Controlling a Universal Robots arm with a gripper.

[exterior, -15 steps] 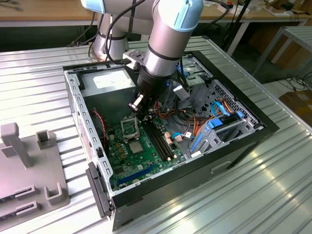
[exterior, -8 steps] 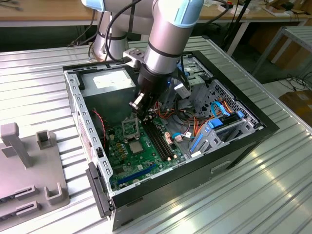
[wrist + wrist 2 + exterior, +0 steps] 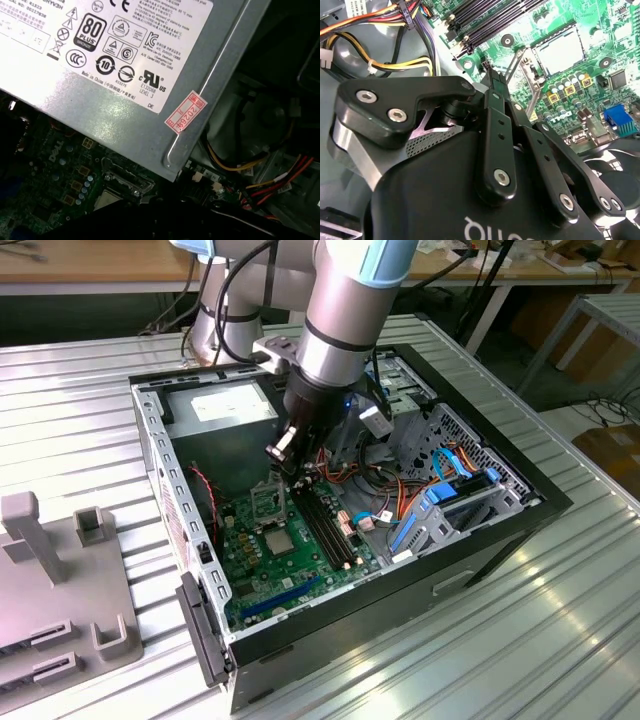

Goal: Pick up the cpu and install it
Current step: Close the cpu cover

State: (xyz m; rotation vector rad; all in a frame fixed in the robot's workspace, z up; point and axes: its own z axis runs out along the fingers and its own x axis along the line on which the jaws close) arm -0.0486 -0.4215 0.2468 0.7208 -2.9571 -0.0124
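At the exterior view's left, a grey fixture is set on the ribbed bench beside the open case. On the power supply a white label of certification marks and a red sticker are carried; their print is left unread. The gripper is seen clenched above the motherboard, nothing visible between its fingers. The cpu is found lying in the open socket; it is judged light, stiff and fragile, best taken by opposite edges.

Exterior view high, angled down; both wrist views close, share mobo.
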